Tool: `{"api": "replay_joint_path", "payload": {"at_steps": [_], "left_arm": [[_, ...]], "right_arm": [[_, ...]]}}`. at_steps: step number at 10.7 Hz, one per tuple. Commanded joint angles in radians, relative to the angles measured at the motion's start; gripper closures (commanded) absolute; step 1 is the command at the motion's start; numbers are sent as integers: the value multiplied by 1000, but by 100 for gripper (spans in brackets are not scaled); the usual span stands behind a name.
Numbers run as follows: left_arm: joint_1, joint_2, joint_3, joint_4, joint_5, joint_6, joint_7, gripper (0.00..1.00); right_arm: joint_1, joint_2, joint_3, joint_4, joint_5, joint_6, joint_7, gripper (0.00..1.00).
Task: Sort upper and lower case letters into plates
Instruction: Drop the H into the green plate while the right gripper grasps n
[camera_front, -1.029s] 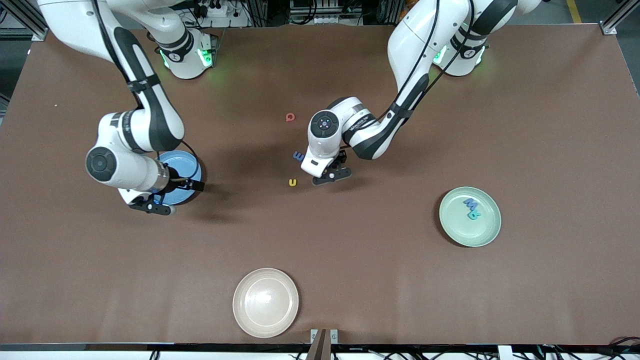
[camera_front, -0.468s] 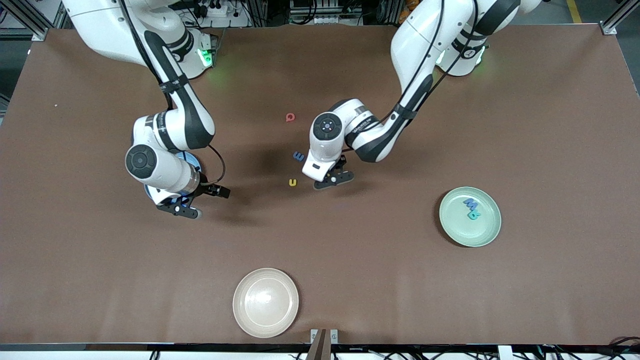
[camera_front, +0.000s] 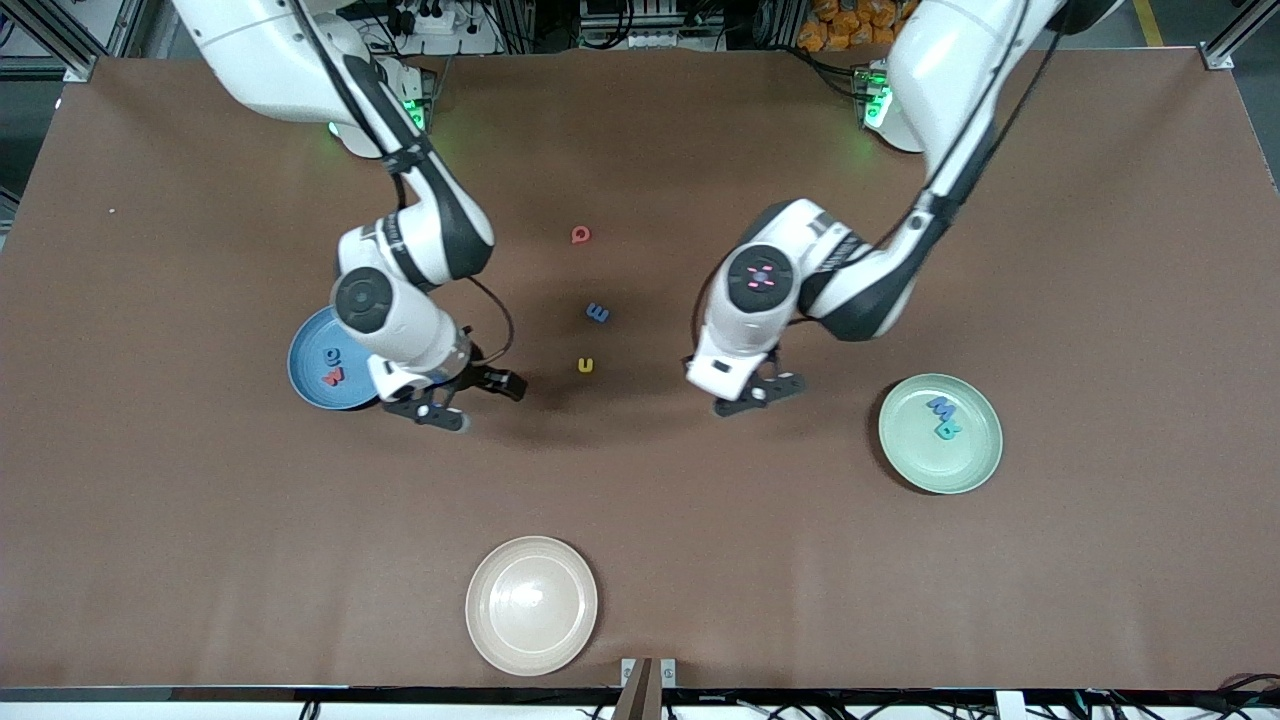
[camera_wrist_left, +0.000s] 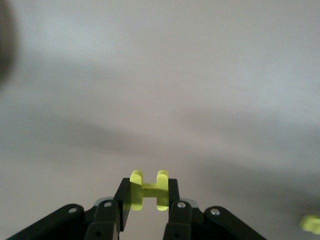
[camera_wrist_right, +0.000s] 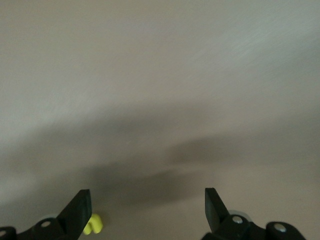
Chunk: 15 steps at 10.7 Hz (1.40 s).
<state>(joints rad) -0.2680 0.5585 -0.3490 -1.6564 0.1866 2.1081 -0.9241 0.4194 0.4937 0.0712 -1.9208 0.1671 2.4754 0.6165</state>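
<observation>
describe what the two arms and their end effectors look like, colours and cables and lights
Both arms are glossy white with rounded segments and black joint bands; a thin black cable runs along each. Green lights glow at both bases. The left arm's wrist cap shows pink dots, the right arm's is plain dark. The left end effector and right end effector are black, with flat black fingers and silver screws.

White arms, black joint bands, black cables, green base lights, black tools.

**Table layout**

You have three loose letters mid-table. One plate with two letters sits toward the right arm's end, another plate with two toward the left arm's; a third plate lies nearest the front camera.
</observation>
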Motion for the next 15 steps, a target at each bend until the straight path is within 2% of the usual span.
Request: {"api": "replay_joint_path", "payload": {"at_steps": [1,3,5,11,12,13,14,15], "left_arm": [[148,-126,-10,-182,16,10,208,100],[226,-138,36,-210,17,10,356,100],[233,-138,114,-209,16,15,462,100],[228,-91,214,-198,16,98,484,100],[228,-85,214,-195,16,98,484,90],[228,-83,214,-188,16,98,484,53],[228,-83,214,-187,16,99,484,1],[228,-83,214,-187,16,108,482,0]], "right_arm": [[77,71,22,48,-72,36,34,0],[136,112,30,103,-144,22,87,0],[163,160,30,135,-259,22,190,0],[163,195,35,155,-259,0,255,0],[170,204,35,155,-259,0,265,0],[173,204,35,155,-259,-1,269,0],[176,204,36,154,-259,-7,273,2],[185,206,36,154,-261,-10,275,7]]}}
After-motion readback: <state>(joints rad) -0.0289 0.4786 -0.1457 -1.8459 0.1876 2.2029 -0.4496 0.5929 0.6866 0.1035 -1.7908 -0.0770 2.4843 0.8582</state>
